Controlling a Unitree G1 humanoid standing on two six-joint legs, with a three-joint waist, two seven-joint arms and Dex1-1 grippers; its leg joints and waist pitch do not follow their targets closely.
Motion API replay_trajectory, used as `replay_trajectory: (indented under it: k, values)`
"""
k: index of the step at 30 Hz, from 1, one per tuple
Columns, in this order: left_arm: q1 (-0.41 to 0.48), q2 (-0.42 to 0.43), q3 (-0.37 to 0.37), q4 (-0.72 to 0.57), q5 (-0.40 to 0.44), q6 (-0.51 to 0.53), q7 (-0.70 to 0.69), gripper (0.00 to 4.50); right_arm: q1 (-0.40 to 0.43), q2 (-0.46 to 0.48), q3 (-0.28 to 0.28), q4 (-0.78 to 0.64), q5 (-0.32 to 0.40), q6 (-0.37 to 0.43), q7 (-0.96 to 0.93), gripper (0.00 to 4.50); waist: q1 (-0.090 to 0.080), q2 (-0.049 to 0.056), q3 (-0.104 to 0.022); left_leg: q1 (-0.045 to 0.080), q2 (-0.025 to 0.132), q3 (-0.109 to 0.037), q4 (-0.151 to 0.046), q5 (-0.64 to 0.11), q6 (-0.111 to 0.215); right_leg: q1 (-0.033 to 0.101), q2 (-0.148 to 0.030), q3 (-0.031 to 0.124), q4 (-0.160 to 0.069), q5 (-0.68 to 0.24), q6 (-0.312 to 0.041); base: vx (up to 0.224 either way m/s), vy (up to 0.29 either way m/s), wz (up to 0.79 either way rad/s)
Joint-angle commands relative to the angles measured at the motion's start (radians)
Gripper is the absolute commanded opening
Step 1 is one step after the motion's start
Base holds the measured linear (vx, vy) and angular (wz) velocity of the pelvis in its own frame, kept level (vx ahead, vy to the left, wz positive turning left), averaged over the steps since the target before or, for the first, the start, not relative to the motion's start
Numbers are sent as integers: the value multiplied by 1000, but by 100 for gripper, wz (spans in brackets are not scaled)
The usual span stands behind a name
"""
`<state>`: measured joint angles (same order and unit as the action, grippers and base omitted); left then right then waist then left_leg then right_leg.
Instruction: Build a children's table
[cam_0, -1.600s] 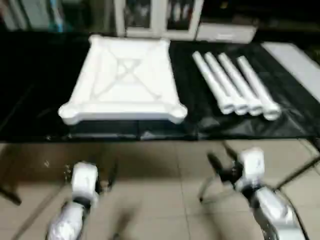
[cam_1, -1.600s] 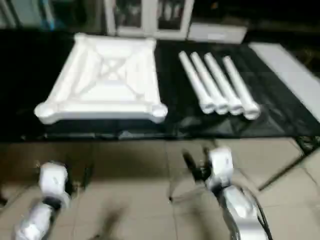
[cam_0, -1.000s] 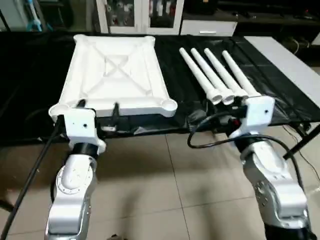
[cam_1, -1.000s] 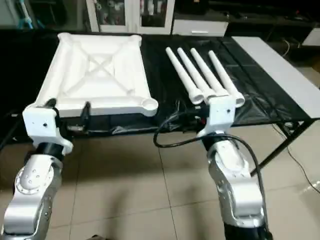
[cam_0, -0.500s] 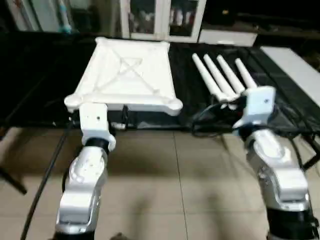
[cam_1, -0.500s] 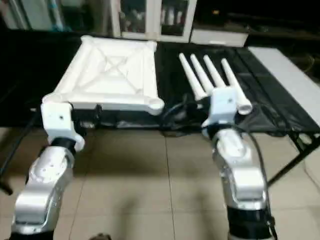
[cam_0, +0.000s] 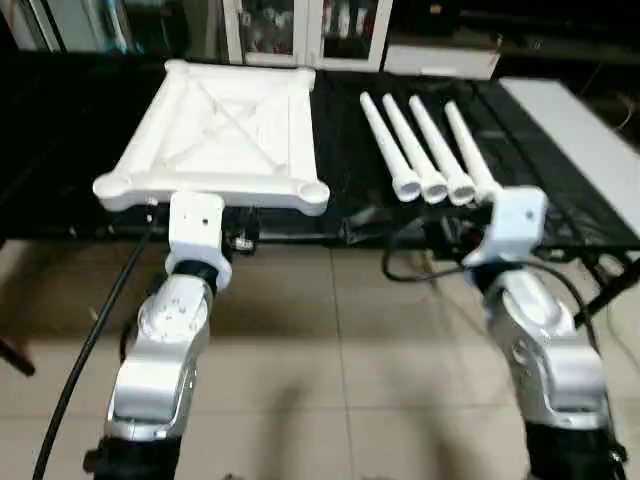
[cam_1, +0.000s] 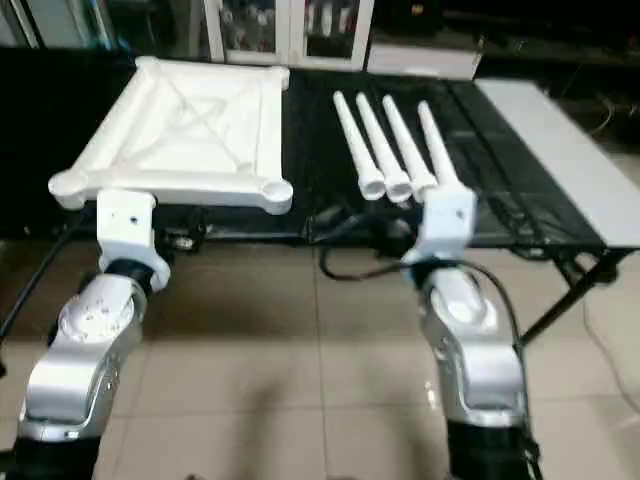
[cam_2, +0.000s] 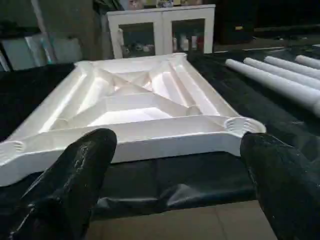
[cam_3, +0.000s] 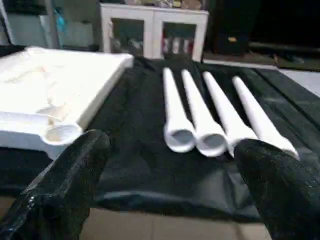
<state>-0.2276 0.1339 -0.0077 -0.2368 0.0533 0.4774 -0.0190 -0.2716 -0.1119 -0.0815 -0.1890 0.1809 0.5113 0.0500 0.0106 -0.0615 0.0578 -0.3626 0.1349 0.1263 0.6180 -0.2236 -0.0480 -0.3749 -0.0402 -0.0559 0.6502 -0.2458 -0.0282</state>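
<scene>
Four legs (cam_0: 418, 148) parallel, sockets toward robot — tabletop (cam_0: 222, 135) ribs-up; both pincers agape.

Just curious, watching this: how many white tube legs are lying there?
4. The tube legs lie side by side on the black table, right of the tabletop.

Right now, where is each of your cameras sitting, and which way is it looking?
Head views: up on the head, looking forward and down at the tabletop and four legs on the black table; both silver forearms show.
Left wrist view: on the left wrist, facing the tabletop's ribbed underside; the open left gripper frames it.
Right wrist view: on the right wrist, facing the legs' open ends; the open right gripper frames them.
Shared: both wrist views catch the tabletop, the legs and a white cabinet behind.
</scene>
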Motion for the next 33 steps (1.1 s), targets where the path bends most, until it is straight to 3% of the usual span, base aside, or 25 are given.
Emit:
replay_trajectory:
  k: [1,3,4,6,8,10,12,13,14,15,16,18,20,22,23,24,25,26,27,28,29,30,31,32,33]
  values:
    - [-5,8,-9,8,25,41,5,450,-13,9,-18,26,7,-6,-17,446,11,-18,-46,13,96,-27,-86,-105,43,38,-117,66,-91,-86,-148,0,0,0]
    - [1,13,-14,-13,21,41,-11,450,-24,13,-20,30,14,-8,-10,446,20,-6,-45,18,100,-20,-88,-108,23,31,-114,63,-92,-69,-143,0,0,0]
    - [1,13,-14,-14,21,41,-12,450,-25,13,-20,30,14,-8,-9,446,20,-24,-47,17,102,-19,-89,-99,21,33,-114,62,-91,-53,-139,0,0,0]
    - [8,19,-22,-53,16,59,-24,450,-39,9,-3,36,11,-9,22,446,30,-25,-47,21,103,-13,-89,-66,11,27,-114,60,-83,16,-134,0,0,0]
    - [9,20,-23,-60,13,64,-25,450,-42,7,0,39,10,-11,28,446,34,-29,-42,28,104,-10,-98,-181,-15,33,-116,57,-90,-84,-125,0,0,0]
    - [10,24,-29,-79,14,83,-32,450,-52,1,3,43,14,-14,33,446,33,-24,-31,61,102,-4,-112,-416,-43,28,-106,43,-118,-324,-113,0,0,0]
    - [11,26,-34,-85,18,86,-36,450,-53,-3,-3,43,17,-17,33,446,30,-28,-23,83,95,0,-118,-543,-37,38,-99,30,-149,-468,-105,0,0,0]
    - [11,26,-36,-89,18,90,-40,450,-54,-5,-11,44,19,-17,29,446,29,-18,-24,94,92,-1,-123,-577,-32,50,-100,23,-160,-511,-95,0,0,0]
    - [10,26,-39,-90,18,90,-43,450,-54,-4,-20,45,24,-17,27,446,28,-21,-22,93,94,-2,-128,-579,-30,57,-99,21,-165,-514,-89,70,32,-7]
    - [8,27,-40,-91,17,92,-47,450,-56,-4,-24,46,24,-15,26,446,30,-7,-27,99,95,-6,-136,-572,-25,69,-96,17,-162,-489,-86,70,32,-7]
    - [6,28,-40,-91,18,93,-49,450,-57,-6,-23,47,20,-14,27,446,21,-19,-32,103,96,-3,-140,-547,-11,76,-94,16,-161,-435,-102,80,32,-6]
    - [-5,28,-35,-90,12,91,-51,450,-56,-7,-18,47,12,-14,31,446,23,-15,-43,94,88,5,-143,-450,18,103,-94,21,-156,-339,-124,134,29,-5]
    - [-14,33,-30,-86,10,95,-55,450,-54,-4,-17,44,10,-16,30,446,36,-16,-62,71,58,29,-118,-225,74,142,-92,34,-144,-166,-157,126,11,-1]
    - [-23,36,-25,-82,8,98,-59,450,-52,-2,-18,39,11,-17,27,446,50,-19,-70,42,33,36,-95,-82,111,179,-83,44,-136,-61,-158,101,5,1]
    - [-26,35,-22,-81,6,99,-59,450,-51,-3,-20,38,11,-17,25,446,53,-10,-72,45,32,35,-95,-49,117,180,-78,42,-131,-33,-157,162,11,8]
    - [-28,34,-19,-80,5,99,-58,450,-51,-3,-20,37,11,-17,23,446,46,-6,-73,84,42,21,-103,9,141,156,-53,23,-109,46,-147,162,11,8]
    - [-31,26,-16,-79,2,102,-55,450,-56,-3,-27,38,16,-17,16,446,12,1,-80,175,75,-43,-102,146,235,76,-22,-9,-49,100,-81,221,3,8]
    - [-31,26,-16,-79,2,102,-55,450,-56,-3,-27,38,16,-17,16,446,-9,5,-77,243,113,-88,-101,162,303,-7,-30,-22,-18,18,-44,234,-47,1]
    - [-33,19,-20,-79,4,101,-53,450,-65,-2,-34,46,19,-22,12,446,-39,-11,-90,309,184,-165,-78,325,498,-131,-83,3,64,-132,99,234,-47,1]
    - [-33,19,-20,-79,4,101,-53,450,-65,-2,-34,46,19,-22,12,446,-34,-14,-78,264,155,-140,-92,311,494,-120,-91,11,58,-90,88,117,-89,-18]
    - [-33,19,-20,-79,4,101,-53,450,-65,-2,-34,46,19,-22,12,446,-28,-28,-75,223,87,-94,-81,259,442,-88,-93,28,3,-5,50,0,0,0]
    - [-36,6,-30,-91,2,96,-49,450,-90,-5,-25,67,10,-30,12,446,20,-96,-63,60,-82,25,24,-65,276,111,-137,167,-135,-161,-29,0,0,0]
    - [-34,6,-33,-97,1,94,-50,450,-96,-3,-23,65,10,-29,12,446,38,-78,-75,15,-82,6,104,-144,237,168,-214,236,-147,-189,-129,71,7,18]
    - [-31,7,-34,-105,-1,95,-51,450,-99,-1,-21,58,11,-25,11,446,47,-73,-71,-13,-54,-21,142,-145,184,190,-240,253,-146,-173,-242,199,26,16]
    - [-25,7,-35,-112,-4,98,-53,450,-99,1,-18,47,12,-19,11,446,50,-52,-63,-87,-10,-55,181,-73,47,223,-233,235,-112,158,-440,199,26,16]
